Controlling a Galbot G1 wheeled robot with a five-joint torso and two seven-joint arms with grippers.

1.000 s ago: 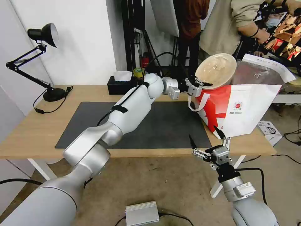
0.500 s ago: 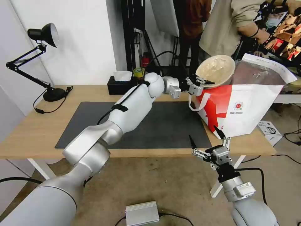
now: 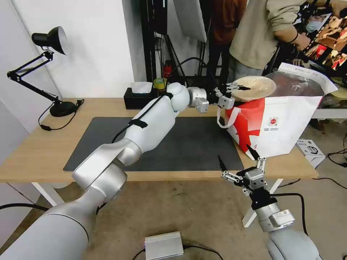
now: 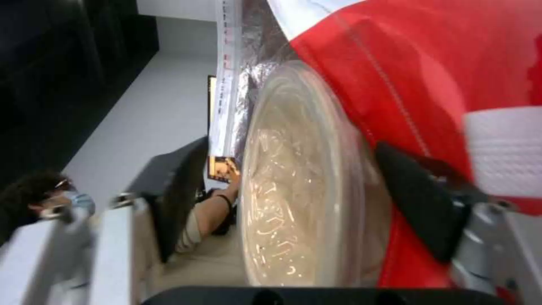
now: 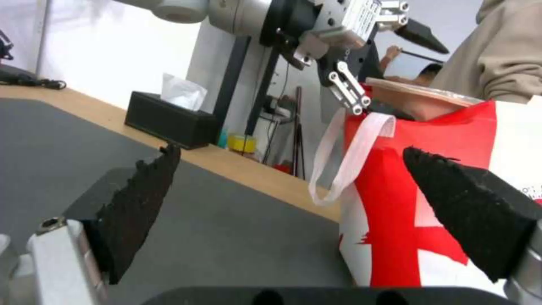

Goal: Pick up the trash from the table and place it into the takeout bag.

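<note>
The beige bowl lies nearly flat across the open mouth of the white-and-red takeout bag, which stands at the right end of the table. My left gripper is at the bowl's near rim, open, one finger above the rim and one below. In the left wrist view the bowl sits between the spread fingers, against the bag's red side. My right gripper hangs open and empty at the table's front edge, below the bag; its wrist view faces the bag.
A dark grey mat covers the table's middle. A black tissue box stands at the back edge and a black desk lamp at the far left. People stand behind the bag. A silver box lies on the floor.
The bowl has tipped from steeply tilted to nearly flat and sunk onto the bag's mouth. The left gripper's fingers have spread. The right arm has not moved.
</note>
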